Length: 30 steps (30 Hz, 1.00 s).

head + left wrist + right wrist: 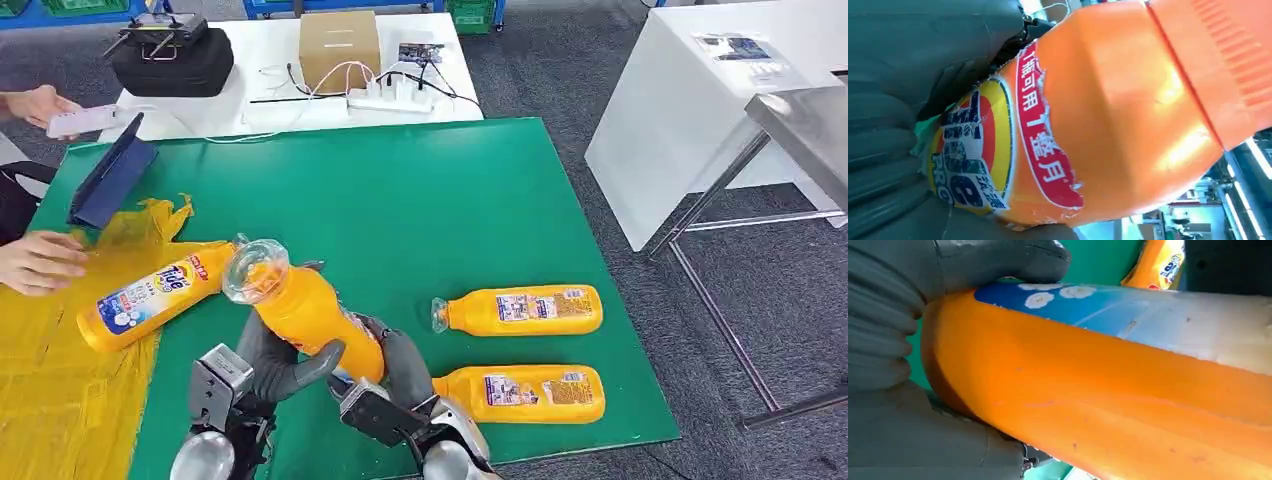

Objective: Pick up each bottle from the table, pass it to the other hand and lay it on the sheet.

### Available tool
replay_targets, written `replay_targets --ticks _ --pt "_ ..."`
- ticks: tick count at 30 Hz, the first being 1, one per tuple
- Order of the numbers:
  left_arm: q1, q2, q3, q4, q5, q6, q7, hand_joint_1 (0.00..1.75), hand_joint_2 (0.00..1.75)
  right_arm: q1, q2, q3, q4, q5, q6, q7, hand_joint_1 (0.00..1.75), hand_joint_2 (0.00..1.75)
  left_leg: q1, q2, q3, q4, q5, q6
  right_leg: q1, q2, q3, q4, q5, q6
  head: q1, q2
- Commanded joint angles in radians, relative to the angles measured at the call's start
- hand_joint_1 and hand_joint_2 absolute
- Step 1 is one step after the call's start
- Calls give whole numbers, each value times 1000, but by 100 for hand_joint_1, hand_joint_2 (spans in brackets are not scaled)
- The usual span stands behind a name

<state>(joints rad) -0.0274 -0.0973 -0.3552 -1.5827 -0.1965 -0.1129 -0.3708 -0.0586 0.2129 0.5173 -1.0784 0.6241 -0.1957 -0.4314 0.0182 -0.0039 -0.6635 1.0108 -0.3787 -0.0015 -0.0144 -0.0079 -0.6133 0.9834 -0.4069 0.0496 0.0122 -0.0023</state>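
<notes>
Head view: orange bottle (305,310) clasped between fingers (300,368) of both hands.

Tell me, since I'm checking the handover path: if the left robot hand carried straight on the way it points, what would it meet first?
Probably the held bottle, then open green table: the left robot hand, gripping the held bottle, points up-right, away from the bottle lying on the yellow sheet. Depth is unclear.

Green table (420,200) carries a yellow sheet (60,390) at its left end. One bottle (150,297) lies on the sheet; two bottles (520,309) (522,391) lie right of the sheet.
</notes>
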Motion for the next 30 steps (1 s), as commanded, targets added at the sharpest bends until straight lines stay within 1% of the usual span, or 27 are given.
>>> replay_targets --ticks 1,2,3,4,5,7,8,10,11,12,13,14,15,16,17,22,23,24,26,27,28,29,30 --pt "-30 -5 -42 65 -23 11 3 175 175 -3 -30 52 -54 1 -8 -6 175 175 -1 0 3 0 -1 1 0 0 4 0 -1 -1 0 0" --pt "-30 -4 -42 61 -31 18 2 175 175 -1 -30 49 -60 -2 -10 -8 175 175 0 0 2 0 -1 1 0 0 2 0 -1 -1 0 0" --pt "-31 2 -38 50 -58 42 -4 175 175 5 -32 41 -80 -12 -14 -15 168 175 -1 -1 5 0 -2 1 0 0 5 0 -2 -2 0 0" --pt "-30 6 -34 39 -75 58 -7 175 175 11 -33 33 -98 -20 -19 -21 82 175 0 0 3 0 -1 1 0 0 3 0 -1 -1 0 0" --pt "-30 12 -31 26 -103 79 -11 175 175 21 -31 23 -118 -43 -14 -29 0 175 -1 -1 5 0 -2 1 0 0 5 1 -3 -2 0 0" --pt "-30 36 -19 -20 -171 123 -21 175 175 43 -43 2 -188 -71 -7 -37 0 175 -1 0 2 0 -1 1 0 0 2 1 -2 -1 0 0" --pt "-33 51 -13 -40 -210 144 -20 175 175 52 -49 -7 -217 -75 -7 -39 0 175 -1 0 4 0 -2 1 -1 0 4 1 -2 -2 0 0" --pt "-33 62 4 -64 -219 138 -14 175 175 63 -57 -17 -251 -79 6 -36 0 175 -1 0 2 0 -1 1 0 0 2 1 -1 -1 0 0" --pt "-36 69 6 -72 -269 162 -12 175 175 68 -59 -22 -263 -77 6 -37 0 175 -1 0 4 0 -2 1 0 1 4 1 -2 -2 0 0" --pt "-52 91 15 -90 -401 237 4 175 175 82 -68 -37 -302 -61 -13 -45 0 175 -1 0 5 1 -3 1 -1 0 5 1 -3 -3 0 0" --pt "-72 120 19 -99 -510 277 38 175 175 93 -74 -53 -331 -54 -23 -45 0 175 0 -1 4 0 -2 1 0 0 4 1 -2 -2 0 0" --pt "-91 139 30 -102 -552 284 58 175 175 101 -81 -69 -357 -53 -25 -44 0 175 0 -2 1 0 0 0 0 -1 2 0 -1 -1 0 0" --pt "-124 172 44 -90 -678 311 104 175 175 111 -89 -91 -387 -44 -27 -39 0 175 0 -2 3 1 -2 0 0 -2 4 2 -3 -2 0 0" --pt "-155 202 53 -67 -770 317 145 175 175 115 -95 -108 -405 -37 -29 -37 0 175 0 -2 1 0 0 0 0 -2 1 1 -1 -2 0 0" --pt "-178 215 70 -42 -803 321 160 175 175 116 -100 -119 -416 -31 -26 -36 0 175 0 -3 4 0 -1 0 0 -2 4 2 -3 -3 0 0" --pt "-179 207 77 -27 -803 320 145 175 175 115 -91 -127 -407 -27 -18 -37 0 175 0 0 2 0 0 0 0 0 2 0 -1 -2 0 0" --pt "-199 246 59 -4 -927 321 214 175 175 117 -94 -133 -413 -19 -30 -41 0 175 0 0 5 0 -1 1 0 0 4 1 -1 -2 0 0" --pt "-235 293 54 45 -1016 298 269 175 175 120 -101 -144 -427 -19 -42 -44 0 175 0 -1 4 0 -1 1 0 -1 3 0 -1 -2 0 0" --pt "-295 353 64 163 -1091 259 305 175 175 122 -109 -170 -450 -26 -57 -48 0 175 0 -2 4 -1 0 1 0 -1 4 0 -1 -2 0 0" --pt "-331 377 64 250 -1131 261 309 175 175 124 -112 -188 -463 -35 -63 -51 0 175 0 -2 6 -1 0 0 0 -2 5 1 -2 -3 0 0" --pt "-355 395 57 319 -1204 258 333 175 175 123 -113 -201 -469 -39 -67 -52 0 175 0 -2 4 -1 1 0 0 -2 3 0 -1 -2 0 0" --pt "-382 403 50 405 -1284 268 357 175 175 122 -115 -214 -478 -41 -73 -54 0 175 -1 -3 6 -2 0 0 -1 -3 5 1 -2 -3 0 0" --pt "-392 401 49 442 -1291 289 354 175 175 124 -115 -220 -485 -46 -73 -55 0 175 0 -2 5 -2 1 0 0 -2 5 0 -1 -2 0 0"
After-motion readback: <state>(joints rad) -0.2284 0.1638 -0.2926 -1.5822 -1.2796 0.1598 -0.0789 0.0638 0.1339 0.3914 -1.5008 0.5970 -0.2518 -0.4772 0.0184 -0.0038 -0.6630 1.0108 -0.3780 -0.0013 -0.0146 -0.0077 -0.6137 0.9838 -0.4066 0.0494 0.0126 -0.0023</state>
